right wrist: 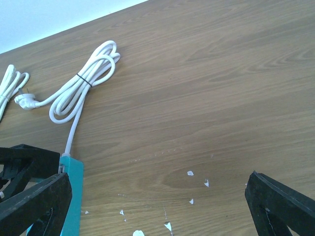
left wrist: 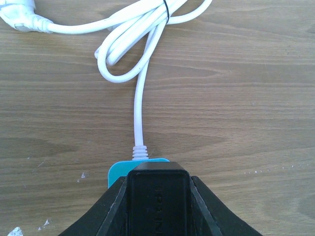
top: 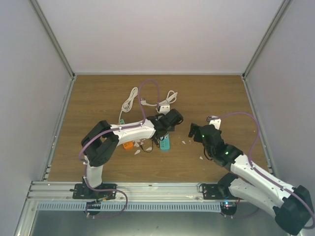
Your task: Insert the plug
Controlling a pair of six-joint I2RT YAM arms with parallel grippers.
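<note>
The plug (left wrist: 157, 211), a small black boxy adapter, is pinched between the black fingers of my left gripper (left wrist: 158, 184). It stands directly over the cord end of the teal power strip (left wrist: 117, 173), hiding most of it; whether it touches the strip cannot be told. In the top view the left gripper (top: 165, 129) hovers over the strip (top: 165, 143) at mid-table. My right gripper (top: 197, 132) sits just right of the strip, jaws wide with nothing between them. In the right wrist view the right gripper (right wrist: 157, 211) frames bare wood, the strip (right wrist: 73, 196) beside its left finger.
The strip's white cord (left wrist: 138, 123) runs away into a tied coil (right wrist: 81, 88) that ends in a white plug (left wrist: 17, 12). A second white cord (top: 130, 101) lies at back left. An orange block (top: 128, 145) and white flecks (right wrist: 189, 173) lie near the strip.
</note>
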